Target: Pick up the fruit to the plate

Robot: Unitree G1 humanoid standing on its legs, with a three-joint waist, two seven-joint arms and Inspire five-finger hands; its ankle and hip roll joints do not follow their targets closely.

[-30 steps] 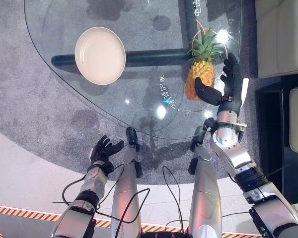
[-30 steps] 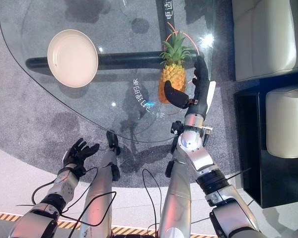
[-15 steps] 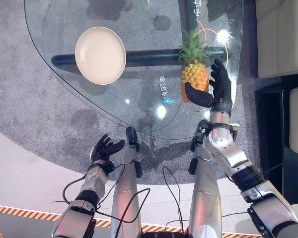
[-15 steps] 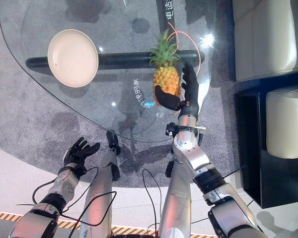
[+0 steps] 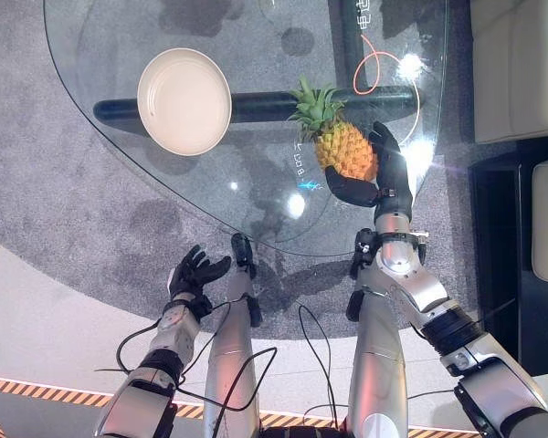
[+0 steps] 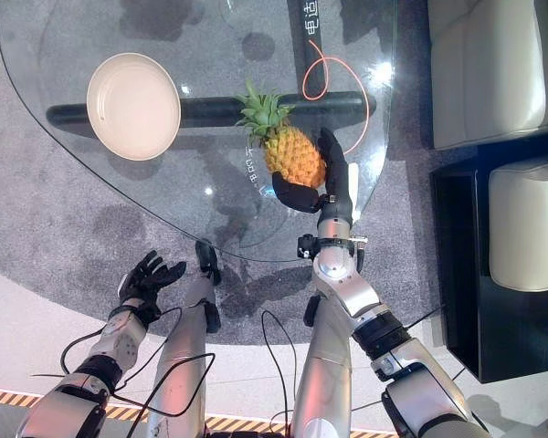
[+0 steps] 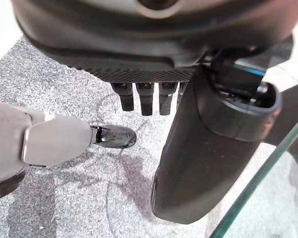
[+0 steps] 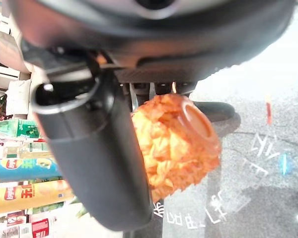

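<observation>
Eye views: 2 head cameras, looking down; both share the glass table (image 5: 119,137).
Wrist views: very close along each hand.

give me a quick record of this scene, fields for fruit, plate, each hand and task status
fruit: pineapple, tilted, leafy crown toward the plate, resting on the glass table
plate: white plate, empty, on the table at the robot's left, apart from the pineapple
right hand: right hand open beside the pineapple's body, thumb at its near side
left hand: left hand below the table's near edge, fingers relaxed, holding nothing
other: orange cord loop on the table beyond the pineapple
task status: fruit not yet grasped, not yet on the plate
</observation>
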